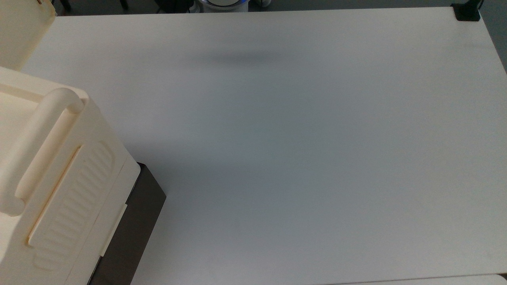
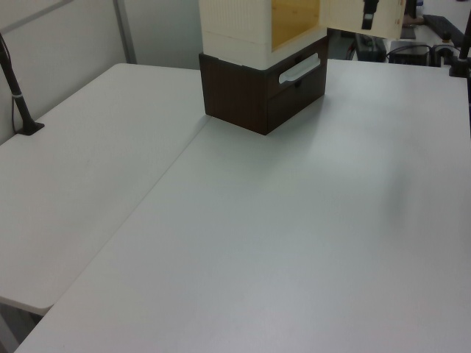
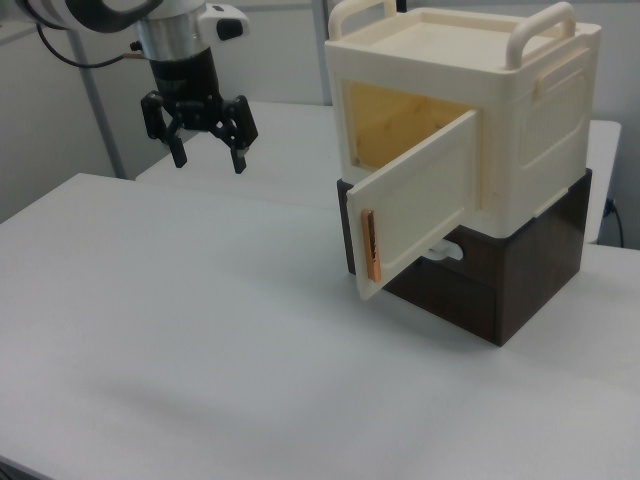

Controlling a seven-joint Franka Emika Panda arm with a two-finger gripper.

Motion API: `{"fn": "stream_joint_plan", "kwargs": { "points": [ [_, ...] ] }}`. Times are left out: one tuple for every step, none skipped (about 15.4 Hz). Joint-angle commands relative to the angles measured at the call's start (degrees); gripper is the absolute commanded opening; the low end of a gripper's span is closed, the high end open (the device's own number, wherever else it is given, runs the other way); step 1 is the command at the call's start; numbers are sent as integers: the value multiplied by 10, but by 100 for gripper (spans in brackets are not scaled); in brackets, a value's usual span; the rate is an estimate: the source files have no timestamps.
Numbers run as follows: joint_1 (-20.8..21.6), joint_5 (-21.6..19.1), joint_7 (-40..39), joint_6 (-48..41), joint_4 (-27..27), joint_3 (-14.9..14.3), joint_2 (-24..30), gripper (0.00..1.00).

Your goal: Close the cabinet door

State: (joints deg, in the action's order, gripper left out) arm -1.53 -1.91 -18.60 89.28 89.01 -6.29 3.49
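Cream plastic cabinet (image 3: 470,130) on a dark brown base (image 3: 480,285), standing at the right view's right end of the white worktop (image 3: 200,330); two rounded handles on top, ribbed panel on its side.

Cabinet door (image 3: 415,205): flat cream panel, ajar, swung out toward the right view's left, its free edge carrying a brownish strip. Yellowish interior visible behind it. In the top view the door (image 1: 21,29) sits at the far left corner, beyond the cabinet (image 1: 51,178).

Pincer (image 3: 205,135): black, fingers spread, holding nothing, hanging above the worktop, well apart from the door and to its left in the right view.

Status: door not yet touched; closing appears not begun.

Risks, as judged:
- A push near the hinge would likely turn the door poorly and might shove the whole cabinet along the worktop.
- A spread finger could catch the door's free edge and drag it wider.
- A hard or fast push may tip or slide the cabinet, or let the door bounce back ajar.
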Motion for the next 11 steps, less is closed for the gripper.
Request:
{"fn": "stream_joint_plan", "kwargs": {
  "points": [
    [-30, 26, -105, -42, 6, -6, 35, 100],
    [-40, 30, -122, -46, 6, -6, 40, 94],
    [-50, 30, -126, -46, 7, -7, 45, 84],
    [-58, 34, -128, -47, 9, -7, 47, 75],
    [-62, 40, -129, -51, 10, -7, 48, 65],
    [-62, 45, -129, -53, 10, -8, 48, 54],
    [-62, 46, -129, -53, 10, -19, 48, 45],
    [-62, 46, -129, -54, 9, -31, 49, 36],
    [-62, 48, -128, -58, 10, -35, 51, 23],
    [-66, 56, -126, -65, 9, -38, 51, 11],
    [-72, 66, -127, -68, 9, -44, 51, 3]
  ]
}}
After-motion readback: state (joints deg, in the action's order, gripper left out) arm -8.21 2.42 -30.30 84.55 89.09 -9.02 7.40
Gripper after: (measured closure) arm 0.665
